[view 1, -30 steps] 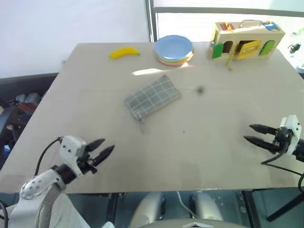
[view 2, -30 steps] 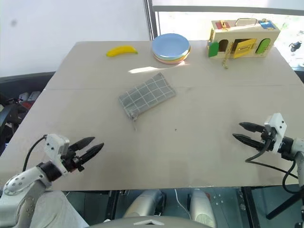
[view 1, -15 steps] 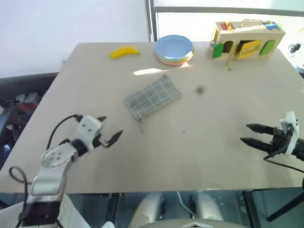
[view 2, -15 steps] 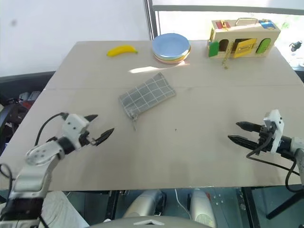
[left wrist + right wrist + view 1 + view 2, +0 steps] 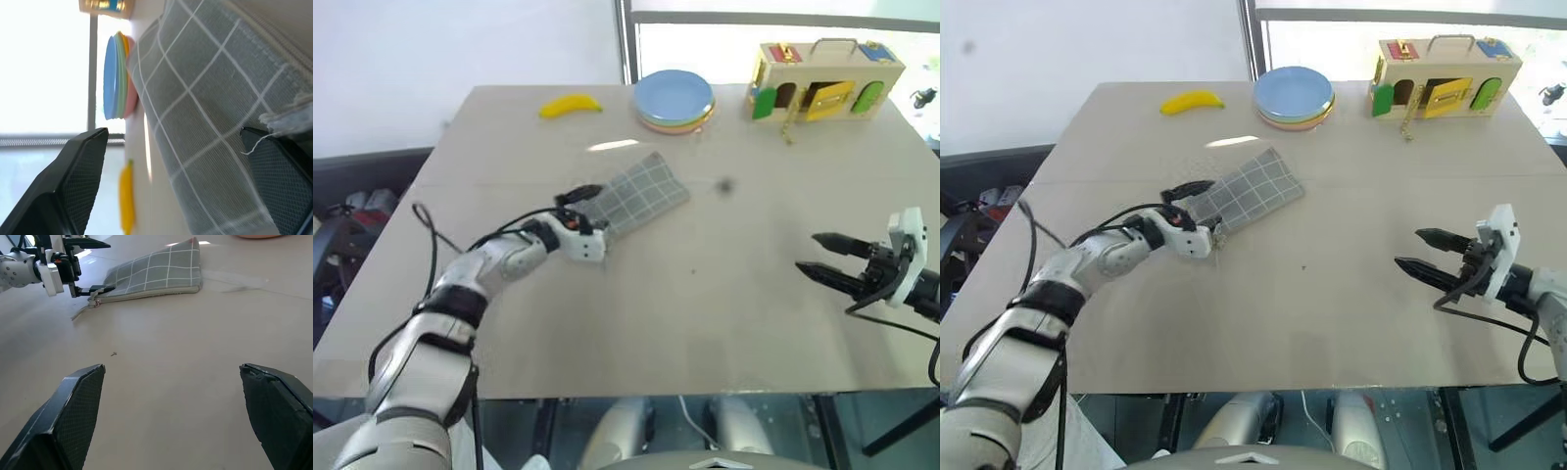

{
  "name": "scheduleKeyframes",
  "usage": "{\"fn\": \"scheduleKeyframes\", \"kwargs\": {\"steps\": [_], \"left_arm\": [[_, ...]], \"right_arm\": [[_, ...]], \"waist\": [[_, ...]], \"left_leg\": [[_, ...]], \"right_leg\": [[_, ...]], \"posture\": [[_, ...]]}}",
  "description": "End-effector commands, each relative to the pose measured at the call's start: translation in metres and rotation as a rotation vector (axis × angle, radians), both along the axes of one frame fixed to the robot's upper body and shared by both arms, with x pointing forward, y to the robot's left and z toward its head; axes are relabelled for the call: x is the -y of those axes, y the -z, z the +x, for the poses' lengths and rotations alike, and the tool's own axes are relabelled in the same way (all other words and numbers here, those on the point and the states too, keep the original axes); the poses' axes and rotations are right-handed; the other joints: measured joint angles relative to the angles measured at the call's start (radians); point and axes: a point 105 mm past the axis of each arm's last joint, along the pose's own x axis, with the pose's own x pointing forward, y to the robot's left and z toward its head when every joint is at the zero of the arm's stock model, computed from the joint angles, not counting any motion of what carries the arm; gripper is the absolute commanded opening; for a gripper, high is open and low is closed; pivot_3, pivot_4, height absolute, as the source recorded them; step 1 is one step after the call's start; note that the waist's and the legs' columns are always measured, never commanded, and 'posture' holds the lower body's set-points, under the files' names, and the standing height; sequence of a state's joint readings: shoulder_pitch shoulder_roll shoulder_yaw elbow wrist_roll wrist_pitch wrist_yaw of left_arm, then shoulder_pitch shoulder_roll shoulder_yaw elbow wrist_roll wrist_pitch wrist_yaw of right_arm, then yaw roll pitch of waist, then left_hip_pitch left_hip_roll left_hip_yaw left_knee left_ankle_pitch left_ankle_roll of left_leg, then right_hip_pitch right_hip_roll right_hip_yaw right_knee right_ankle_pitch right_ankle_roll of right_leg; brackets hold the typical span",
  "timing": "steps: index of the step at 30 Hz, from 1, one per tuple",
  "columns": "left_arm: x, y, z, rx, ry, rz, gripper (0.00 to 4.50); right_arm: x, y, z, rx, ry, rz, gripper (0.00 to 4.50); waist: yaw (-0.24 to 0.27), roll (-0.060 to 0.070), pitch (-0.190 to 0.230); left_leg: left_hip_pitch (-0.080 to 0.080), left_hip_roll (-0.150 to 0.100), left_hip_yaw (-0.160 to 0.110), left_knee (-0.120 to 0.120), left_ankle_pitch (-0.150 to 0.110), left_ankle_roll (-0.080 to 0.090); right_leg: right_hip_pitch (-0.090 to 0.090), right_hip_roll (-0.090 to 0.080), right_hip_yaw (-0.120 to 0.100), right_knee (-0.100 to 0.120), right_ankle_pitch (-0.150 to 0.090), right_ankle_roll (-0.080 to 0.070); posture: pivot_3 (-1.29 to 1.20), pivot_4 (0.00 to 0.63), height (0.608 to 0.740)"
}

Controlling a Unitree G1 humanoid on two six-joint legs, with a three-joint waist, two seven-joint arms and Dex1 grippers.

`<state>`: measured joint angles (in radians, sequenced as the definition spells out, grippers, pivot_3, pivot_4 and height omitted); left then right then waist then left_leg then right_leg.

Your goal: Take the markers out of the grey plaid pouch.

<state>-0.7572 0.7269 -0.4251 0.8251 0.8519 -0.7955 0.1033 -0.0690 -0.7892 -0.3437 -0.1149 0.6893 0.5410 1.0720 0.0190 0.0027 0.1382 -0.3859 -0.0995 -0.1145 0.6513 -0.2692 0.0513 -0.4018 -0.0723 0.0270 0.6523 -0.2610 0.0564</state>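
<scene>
While spread across one wide beige tabletop point(image 5: 724, 294): one wooden latch box with coloured doors point(image 5: 825, 81), one stack of round pastel plates point(image 5: 673, 101), one flat grey plaid fabric pouch point(image 5: 641, 195), one yellow banana point(image 5: 570, 106). Pouch mid-table, zipper shut, contents unseen. Left gripper point(image 5: 1197, 208) spread wide at the pouch's near end; right gripper point(image 5: 822, 258) likewise apart, well off, empty.

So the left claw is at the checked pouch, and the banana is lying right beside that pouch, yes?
Not quite. The left claw is at the checked pouch, but the banana lies apart from it, at the table's far edge near the plates. The right eye view shows this.
</scene>
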Motion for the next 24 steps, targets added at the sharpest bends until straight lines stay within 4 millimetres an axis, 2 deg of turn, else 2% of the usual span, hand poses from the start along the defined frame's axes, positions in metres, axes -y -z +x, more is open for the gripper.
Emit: {"fn": "scheduleKeyframes", "kwargs": {"steps": [1,5,8,15,17,20,24], "left_arm": [[0.008,0.027,-0.012,-0.052,0.099,0.064,4.5],[0.004,0.023,-0.021,-0.084,0.128,0.007,4.5],[-0.022,0.016,-0.029,-0.114,0.085,-0.006,4.5],[-0.051,0.015,-0.052,-0.193,0.046,0.001,4.5],[-0.052,0.018,-0.056,-0.217,0.042,0.008,4.5],[-0.049,0.034,-0.063,-0.283,0.051,0.073,4.5],[-0.031,0.038,-0.052,-0.247,0.038,0.05,4.5]], "right_arm": [[-0.001,-0.017,-0.004,0.073,0.006,-0.005,4.47],[0.0,-0.018,-0.007,0.076,0.016,-0.006,4.47],[0.004,-0.013,-0.009,0.069,0.033,-0.018,4.47],[0.001,-0.007,-0.008,0.059,0.028,-0.009,4.47],[0.001,-0.006,-0.006,0.059,0.026,-0.006,4.47],[-0.002,-0.004,-0.003,0.06,0.014,-0.009,4.47],[-0.003,-0.006,-0.001,0.066,0.009,-0.007,4.47]], "waist": [[-0.001,0.0,0.0],[-0.003,0.0,0.0],[-0.008,-0.001,-0.001],[-0.023,-0.001,-0.001],[-0.024,-0.001,-0.001],[-0.023,-0.001,-0.001],[-0.015,0.001,-0.003]], "left_leg": [[0.0,0.0,0.0,0.0,0.0,0.0],[0.002,0.0,0.001,0.001,0.0,0.0],[0.002,0.0,0.001,0.002,0.0,0.0],[0.002,0.001,0.005,0.001,0.0,0.001],[0.002,0.001,0.005,0.001,0.0,0.001],[0.002,0.001,0.005,0.001,0.0,0.001],[0.002,0.001,0.005,0.001,0.0,0.0]], "right_leg": [[0.0,0.0,0.0,0.001,0.0,0.0],[0.0,0.0,0.001,0.006,0.0,0.0],[-0.001,0.0,0.001,0.006,0.0,0.0],[-0.004,0.0,0.005,0.009,0.0,0.0],[-0.004,0.0,0.005,0.009,0.0,0.0],[-0.004,0.0,0.005,0.009,0.0,0.0],[-0.004,0.0,0.005,0.009,0.0,0.0]], "posture": [[0.0,0.15,0.74],[0.0,0.15,0.74],[0.0,0.15,0.74],[0.0,0.15,0.74],[0.0,0.15,0.74],[0.0,0.15,0.74],[0.0,0.15,0.74]]}}
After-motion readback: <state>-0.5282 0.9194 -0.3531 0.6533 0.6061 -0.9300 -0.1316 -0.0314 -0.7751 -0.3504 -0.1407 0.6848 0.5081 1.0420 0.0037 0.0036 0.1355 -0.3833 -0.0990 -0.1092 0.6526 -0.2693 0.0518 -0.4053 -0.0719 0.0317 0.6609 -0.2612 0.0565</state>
